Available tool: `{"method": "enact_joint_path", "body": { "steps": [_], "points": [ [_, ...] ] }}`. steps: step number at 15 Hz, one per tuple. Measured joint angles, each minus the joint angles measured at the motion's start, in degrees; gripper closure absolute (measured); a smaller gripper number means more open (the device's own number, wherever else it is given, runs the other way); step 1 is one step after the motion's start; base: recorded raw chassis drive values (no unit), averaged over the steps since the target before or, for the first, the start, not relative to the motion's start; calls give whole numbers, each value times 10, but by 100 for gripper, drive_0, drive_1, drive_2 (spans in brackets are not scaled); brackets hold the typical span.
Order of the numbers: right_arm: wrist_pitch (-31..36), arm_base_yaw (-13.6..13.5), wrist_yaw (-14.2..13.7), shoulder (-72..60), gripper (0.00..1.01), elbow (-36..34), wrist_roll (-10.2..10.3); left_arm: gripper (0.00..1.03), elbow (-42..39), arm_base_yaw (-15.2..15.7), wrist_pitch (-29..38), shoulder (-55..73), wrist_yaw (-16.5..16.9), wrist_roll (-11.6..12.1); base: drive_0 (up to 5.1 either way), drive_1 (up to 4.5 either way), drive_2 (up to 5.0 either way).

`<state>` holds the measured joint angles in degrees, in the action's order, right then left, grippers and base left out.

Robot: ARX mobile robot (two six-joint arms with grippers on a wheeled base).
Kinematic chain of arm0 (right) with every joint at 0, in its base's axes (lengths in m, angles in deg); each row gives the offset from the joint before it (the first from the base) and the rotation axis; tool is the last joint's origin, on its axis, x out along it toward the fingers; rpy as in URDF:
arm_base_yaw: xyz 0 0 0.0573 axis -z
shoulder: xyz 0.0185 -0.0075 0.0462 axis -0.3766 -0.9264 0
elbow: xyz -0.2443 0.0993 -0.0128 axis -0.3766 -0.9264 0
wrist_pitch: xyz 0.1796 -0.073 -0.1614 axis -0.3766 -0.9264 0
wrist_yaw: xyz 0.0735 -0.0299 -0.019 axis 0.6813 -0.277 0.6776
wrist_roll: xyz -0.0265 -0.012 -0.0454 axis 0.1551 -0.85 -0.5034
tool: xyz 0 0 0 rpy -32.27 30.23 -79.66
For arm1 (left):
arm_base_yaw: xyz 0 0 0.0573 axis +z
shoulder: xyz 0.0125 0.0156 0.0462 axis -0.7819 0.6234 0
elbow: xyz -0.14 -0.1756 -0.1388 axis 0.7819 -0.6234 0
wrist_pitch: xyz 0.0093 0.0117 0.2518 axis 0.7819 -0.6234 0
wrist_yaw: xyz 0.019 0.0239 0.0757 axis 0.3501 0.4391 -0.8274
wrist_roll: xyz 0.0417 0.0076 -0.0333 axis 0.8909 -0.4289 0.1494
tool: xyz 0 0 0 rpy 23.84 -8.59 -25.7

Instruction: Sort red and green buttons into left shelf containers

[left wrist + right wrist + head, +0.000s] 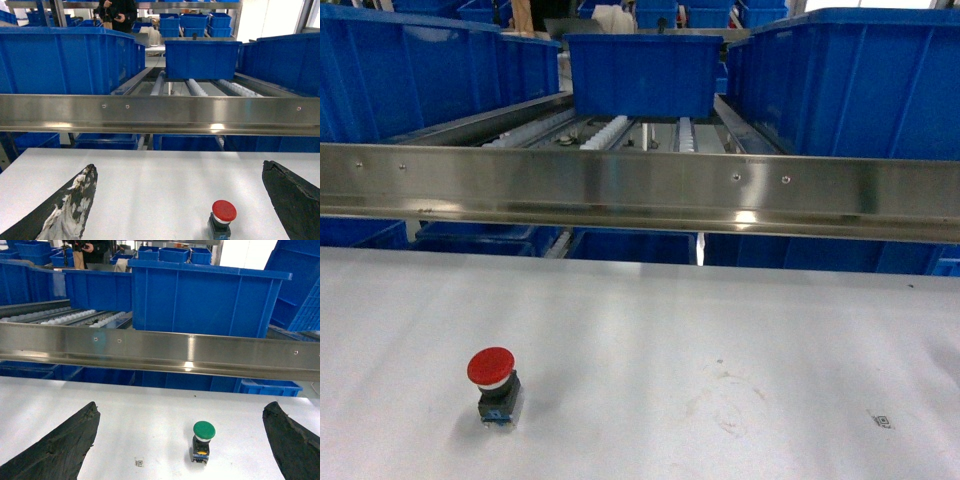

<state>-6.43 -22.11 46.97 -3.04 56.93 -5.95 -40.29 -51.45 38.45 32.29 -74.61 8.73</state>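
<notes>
The left gripper [180, 200] stands wide open and holds nothing, the red button [222, 219] upright on the white table [165, 175] between its jaws nearer the right one, while the right gripper [182, 442], equally spread and empty, brackets the green button [202, 441] just right of centre.

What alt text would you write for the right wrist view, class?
A green button stands upright on the white table between the open right tool's dark fingers. Behind runs a steel shelf rail, with blue bins beyond.
</notes>
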Motion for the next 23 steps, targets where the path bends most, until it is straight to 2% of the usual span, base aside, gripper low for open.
{"method": "enact_joint_path", "body": {
  "steps": [17, 18, 19, 20, 23],
  "points": [
    [0, 0, 0, 0, 3, 0, 0, 5, 0, 0, 0, 0, 0, 0, 0, 0, 0],
    [42, 12, 21, -15, 3, -1, -2, 5, 0, -8, 12, 5, -10, 0, 0, 0, 0],
    [119, 32, 38, -73, 3, -4, -5, 5, -1, -33, 60, 34, -22, 2, 0, 0, 0],
    [205, 34, 39, -162, 3, -5, -11, 5, -2, -56, 121, 92, -23, 10, 0, 0, 0],
    [497, 50, 42, -484, 3, 1, -35, 5, 0, -70, 384, 375, -13, 7, 0, 0, 0]
  ]
}}
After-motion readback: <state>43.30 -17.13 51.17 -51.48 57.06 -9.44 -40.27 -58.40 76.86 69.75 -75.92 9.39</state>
